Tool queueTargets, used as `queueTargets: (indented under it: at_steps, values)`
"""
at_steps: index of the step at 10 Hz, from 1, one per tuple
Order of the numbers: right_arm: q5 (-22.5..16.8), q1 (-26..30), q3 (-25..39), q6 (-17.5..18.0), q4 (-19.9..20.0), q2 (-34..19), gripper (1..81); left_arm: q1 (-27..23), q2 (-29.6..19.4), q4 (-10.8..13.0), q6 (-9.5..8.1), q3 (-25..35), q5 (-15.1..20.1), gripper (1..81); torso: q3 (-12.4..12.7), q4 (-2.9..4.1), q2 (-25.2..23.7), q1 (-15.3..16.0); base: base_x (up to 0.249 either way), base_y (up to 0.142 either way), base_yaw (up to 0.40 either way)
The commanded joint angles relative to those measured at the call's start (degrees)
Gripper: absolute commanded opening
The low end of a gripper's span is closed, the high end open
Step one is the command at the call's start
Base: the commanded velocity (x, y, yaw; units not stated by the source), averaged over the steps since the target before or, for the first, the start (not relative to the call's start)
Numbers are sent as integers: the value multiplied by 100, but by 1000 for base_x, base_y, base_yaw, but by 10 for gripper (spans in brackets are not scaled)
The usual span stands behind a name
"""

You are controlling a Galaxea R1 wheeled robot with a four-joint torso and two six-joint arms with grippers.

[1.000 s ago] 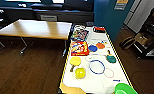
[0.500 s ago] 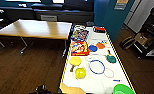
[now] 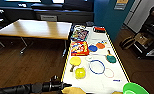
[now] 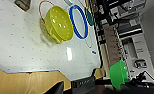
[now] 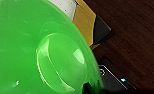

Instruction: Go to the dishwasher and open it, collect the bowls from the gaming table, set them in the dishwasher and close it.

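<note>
The gaming table (image 3: 100,82) has a white top and yellow edge trim, and runs away from me at centre right. On its near part sits the small yellow bowl (image 3: 80,73) (image 4: 59,23), upright and free. The wide green bowl (image 3: 135,88) (image 4: 118,74) hangs past the table's near right corner, off the surface. The right wrist view shows its inside (image 5: 43,55) very close, with a dark finger at the rim, so my right gripper is shut on it. My left gripper (image 3: 58,85) reaches in by the table's near left corner, short of the yellow bowl. The dishwasher is out of view.
Also on the table are a blue ring (image 3: 96,67), a yellow paddle (image 3: 75,61), a green paddle (image 3: 110,58), coloured discs and game boxes (image 3: 79,48). A light-wood table (image 3: 35,28) stands to the left. A person is at the far right by dark furniture (image 3: 145,42).
I am still in the same place at the table. My left arm has come into the lower left. The green bowl sits a little further right in the picture.
</note>
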Motion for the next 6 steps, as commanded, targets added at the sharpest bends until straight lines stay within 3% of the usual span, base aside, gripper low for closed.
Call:
queueTargets:
  at_steps: [1,3,5,6]
  values:
    - [-362,140,444,-42,4,-784,10,-766,389,-339,-26,-87,494,811,0,0,0,0,0,0,0]
    - [95,-362,646,-191,-207,-722,10,-977,1021,-338,-43,-509,433,811,0,0,0,0,0,0,0]
    - [262,-652,699,-226,-348,-494,10,-1293,1549,-312,-360,-1282,503,811,0,0,0,0,0,0,0]
    - [315,-758,708,-226,-427,-283,10,-1469,1716,-338,-430,-1660,749,811,0,0,0,0,0,0,0]
